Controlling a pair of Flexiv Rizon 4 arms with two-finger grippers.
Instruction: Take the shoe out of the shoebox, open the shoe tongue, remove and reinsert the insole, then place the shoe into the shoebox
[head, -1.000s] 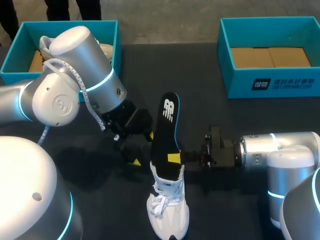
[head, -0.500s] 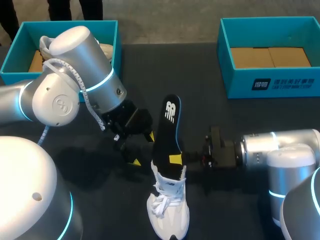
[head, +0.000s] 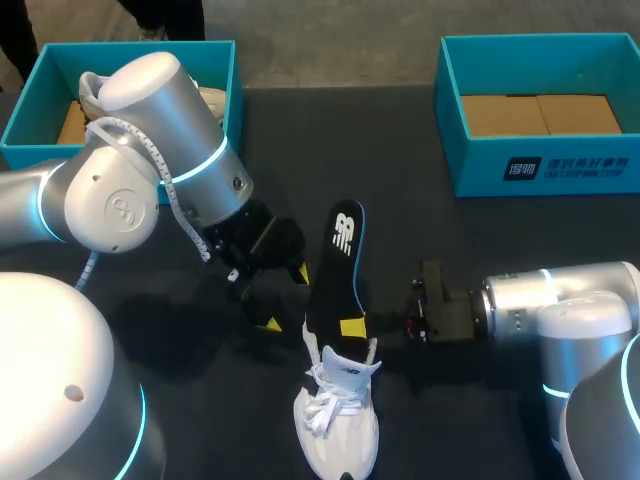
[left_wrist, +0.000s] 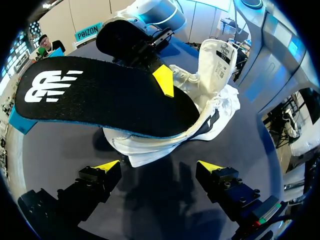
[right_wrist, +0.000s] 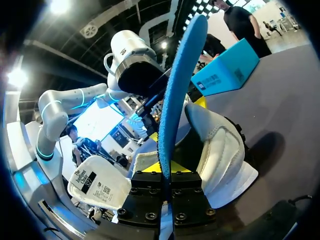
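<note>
My right gripper (head: 352, 327) is clamped on the black insole (head: 336, 262) at lower middle of the frame, holding it tilted up, its lower end inside the white shoe (head: 340, 430) just below. My left gripper (head: 283, 298) hangs spread and empty, just left of the insole. The shoebox (head: 540, 172) sits upper right.

insole (head: 335, 275) lower end: sunk inside the shoe (head: 340, 425), unseen.
right gripper (head: 352, 326): far finger hidden behind the insole, just above the shoe (one yellow tip shows).
left shoebox (head: 215, 55): beyond the shoe; white contents mostly masked by left arm (head: 150, 150), unidentifiable.
</note>
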